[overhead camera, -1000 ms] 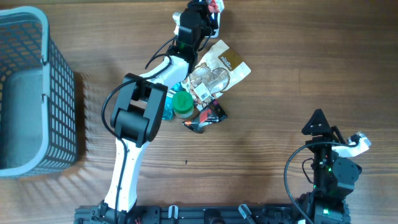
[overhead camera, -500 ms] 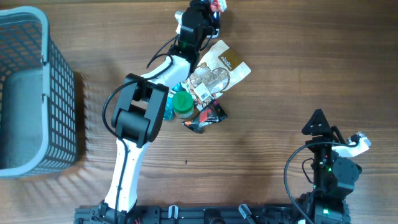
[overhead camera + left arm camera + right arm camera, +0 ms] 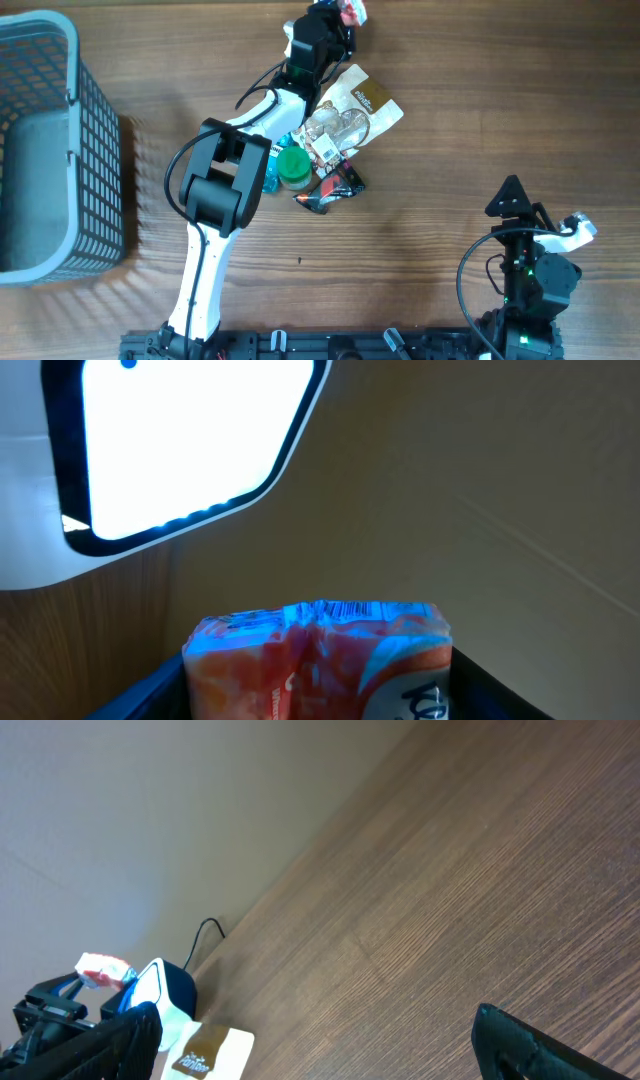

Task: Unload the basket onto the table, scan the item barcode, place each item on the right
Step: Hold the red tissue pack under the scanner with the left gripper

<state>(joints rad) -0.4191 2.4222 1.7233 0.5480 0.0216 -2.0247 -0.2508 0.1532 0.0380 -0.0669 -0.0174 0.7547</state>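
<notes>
The left gripper clamps the packet at the far table edge, near the lit scanner window. The right gripper stands wide apart, empty.

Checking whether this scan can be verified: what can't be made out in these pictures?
- Left wrist: packet print is blurred and washed blue; its lower part is cut by the bottom edge.
- Left wrist: scanner window is blown out white, cut by the top edge.
- Overhead: the packet is mostly hidden by the left gripper, at the top edge.
- Overhead: pile of items is partly under the left arm.
</notes>
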